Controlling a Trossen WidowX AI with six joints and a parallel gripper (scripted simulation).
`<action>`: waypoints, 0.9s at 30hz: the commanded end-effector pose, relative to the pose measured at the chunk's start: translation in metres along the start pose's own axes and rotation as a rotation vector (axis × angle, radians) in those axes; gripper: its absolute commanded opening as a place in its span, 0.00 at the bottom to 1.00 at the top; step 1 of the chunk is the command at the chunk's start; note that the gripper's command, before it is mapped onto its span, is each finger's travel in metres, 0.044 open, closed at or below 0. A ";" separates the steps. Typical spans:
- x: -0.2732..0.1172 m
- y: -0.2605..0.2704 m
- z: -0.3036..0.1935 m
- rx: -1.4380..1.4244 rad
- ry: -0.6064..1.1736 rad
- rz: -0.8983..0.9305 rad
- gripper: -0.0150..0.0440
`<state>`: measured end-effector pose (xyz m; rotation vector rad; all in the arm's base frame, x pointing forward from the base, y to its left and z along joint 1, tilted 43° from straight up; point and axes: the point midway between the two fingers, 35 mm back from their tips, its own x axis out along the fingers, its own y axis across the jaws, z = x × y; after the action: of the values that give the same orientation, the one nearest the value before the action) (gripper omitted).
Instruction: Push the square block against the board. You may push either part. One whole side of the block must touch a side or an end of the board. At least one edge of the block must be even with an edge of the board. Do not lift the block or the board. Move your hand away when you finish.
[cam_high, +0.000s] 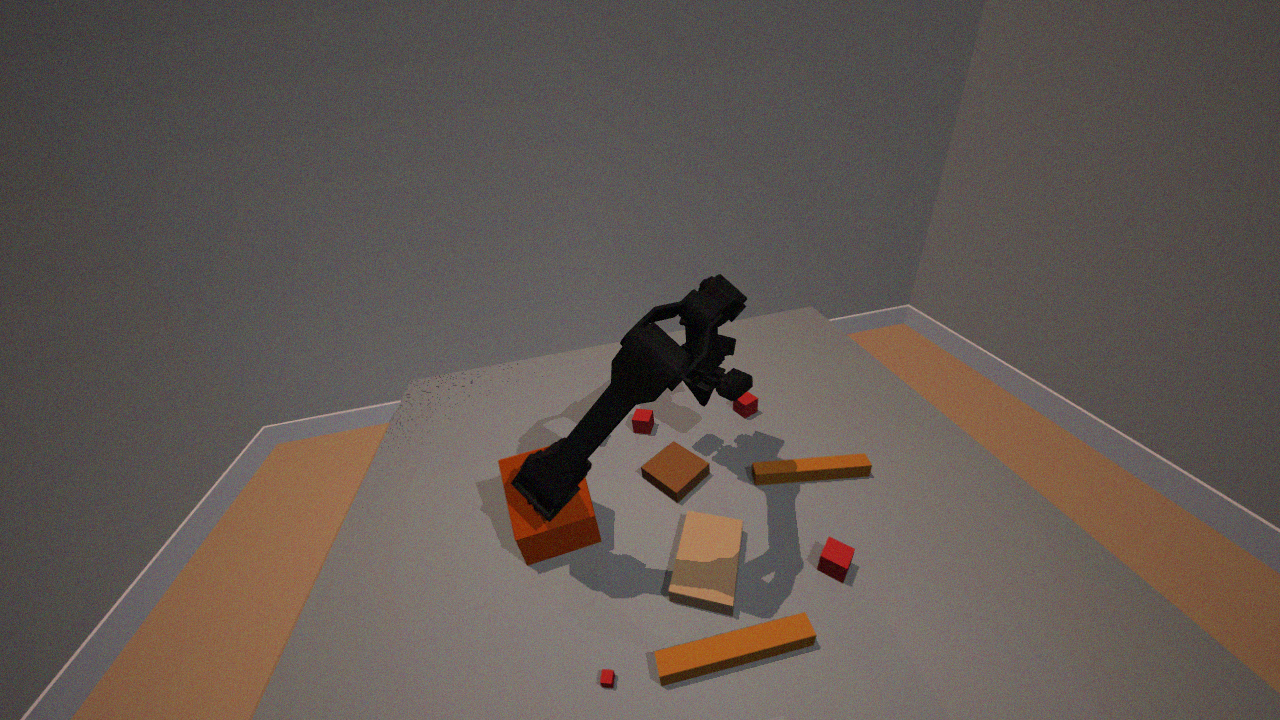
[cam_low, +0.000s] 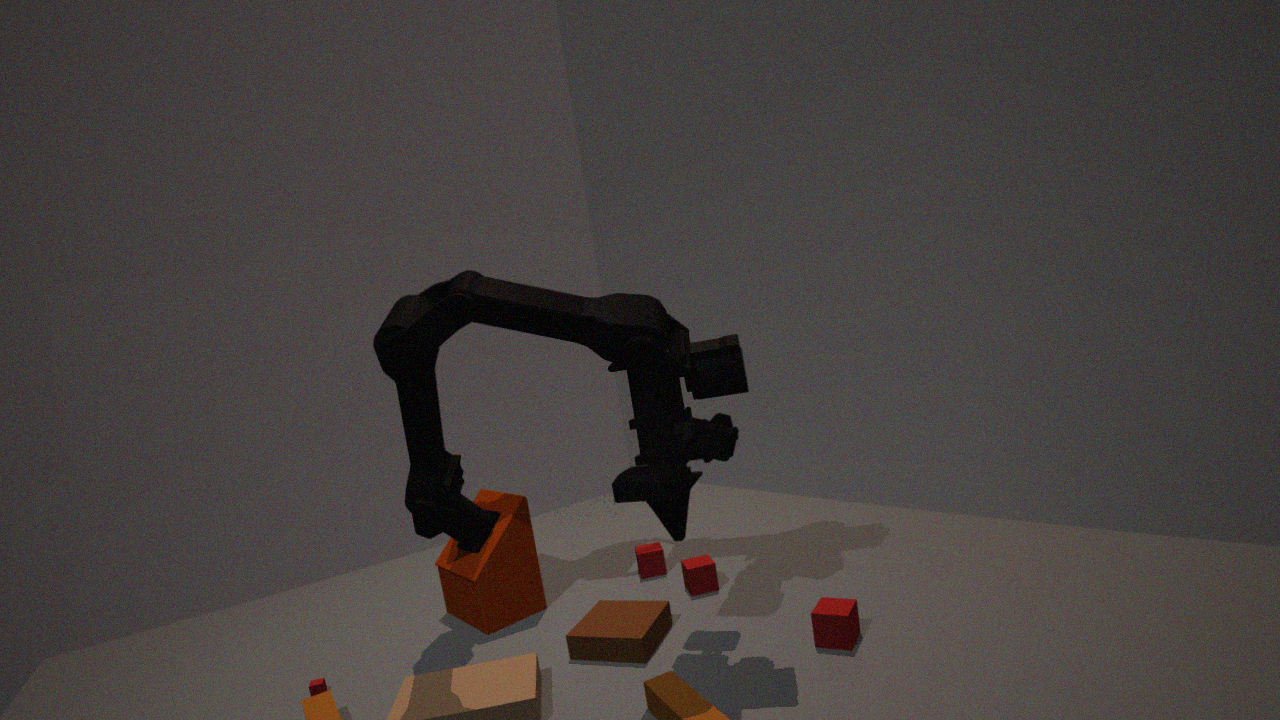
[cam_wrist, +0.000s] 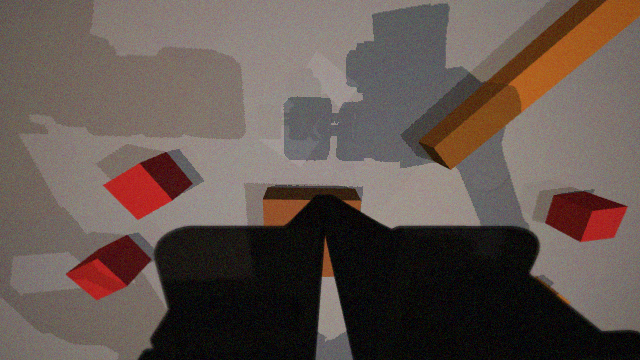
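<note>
The square block is brown and lies flat on the table. The board is the light tan rectangular piece; it lies flat nearer the top camera. A corner of the block points towards the board's far end. The two look apart by a small gap, with their sides at an angle to each other. My gripper is shut and empty, above the table and clear of the block. It hides part of the block in the wrist view, where the board does not show.
An orange box stands at the arm's base. One orange bar lies right of the block, another orange bar in front of the board. Several red cubes lie around, one right of the board.
</note>
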<state>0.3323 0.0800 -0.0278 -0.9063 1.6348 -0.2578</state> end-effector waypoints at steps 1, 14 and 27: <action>-0.001 0.000 0.000 0.005 0.001 0.004 0.25; -0.001 0.000 0.000 0.005 0.001 0.004 0.25; 0.007 0.014 -0.012 -0.192 0.000 0.002 0.25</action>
<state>0.3241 0.0797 -0.0331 -0.9860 1.6586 -0.1740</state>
